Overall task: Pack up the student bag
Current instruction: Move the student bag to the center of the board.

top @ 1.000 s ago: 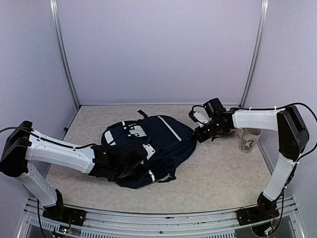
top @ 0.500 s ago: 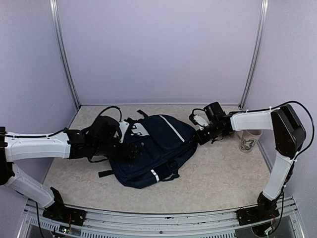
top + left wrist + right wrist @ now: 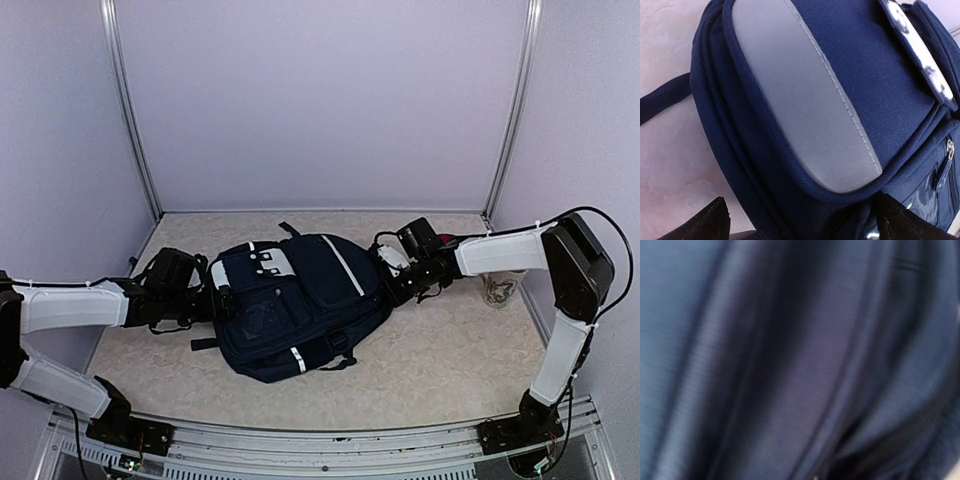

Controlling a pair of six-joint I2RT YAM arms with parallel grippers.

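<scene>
Since a second ago the left gripper (image 3: 198,300) has let go, spread wide and drawn back to mid-left, and the bag (image 3: 290,305) now lies flatter at centre frame. The right gripper (image 3: 398,282) is pressed together at the bag's right edge. Its own view is only blurred navy cloth, so I cannot tell whether it pinches any. The bag looks soft, floppy and probably light, best taken by a strap (image 3: 662,102).

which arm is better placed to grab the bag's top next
Probably right: the left gripper is open, but facing the bottom of the bag. The right gripper is shut at the other end.
</scene>
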